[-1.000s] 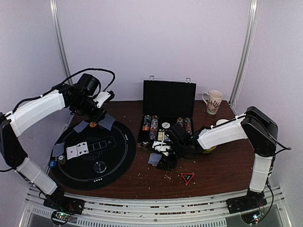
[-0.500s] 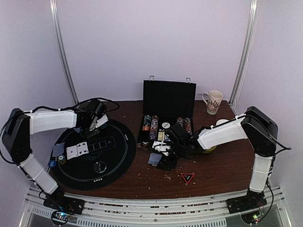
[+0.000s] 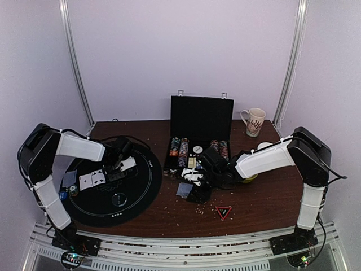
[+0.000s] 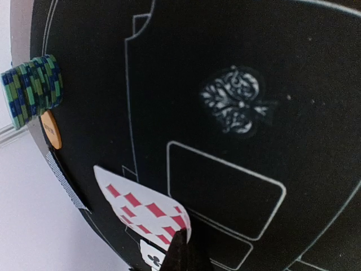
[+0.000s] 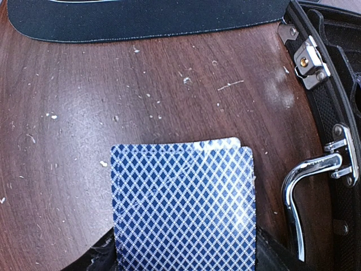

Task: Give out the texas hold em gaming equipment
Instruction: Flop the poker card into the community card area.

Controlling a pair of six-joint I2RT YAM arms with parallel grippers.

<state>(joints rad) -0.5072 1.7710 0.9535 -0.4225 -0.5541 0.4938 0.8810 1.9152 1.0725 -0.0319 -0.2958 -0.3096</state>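
My left gripper (image 3: 122,165) is low over the round black mat (image 3: 141,189), shut on a face-up red diamonds card (image 4: 145,208) by its corner. In the left wrist view the dark fingertips (image 4: 181,251) pinch that card above a clubs card (image 4: 151,258). Two face-up cards (image 3: 92,179) lie on the mat to its left. A green-and-blue chip stack (image 4: 32,90) and an orange disc (image 4: 51,130) sit at the mat's rim. My right gripper (image 3: 197,182) is shut on the blue-backed deck (image 5: 183,209), in front of the chip case (image 3: 201,116).
Rows of chips (image 3: 180,148) fill the open black case. A spade emblem is printed on the mat. A patterned mug (image 3: 255,121) stands at the back right, a yellow-green bowl (image 3: 251,178) under my right arm, a red triangle (image 3: 223,212) in front.
My left arm has swung down from the mat's back edge to its middle, with the card in its gripper. The right arm and the deck have not moved.
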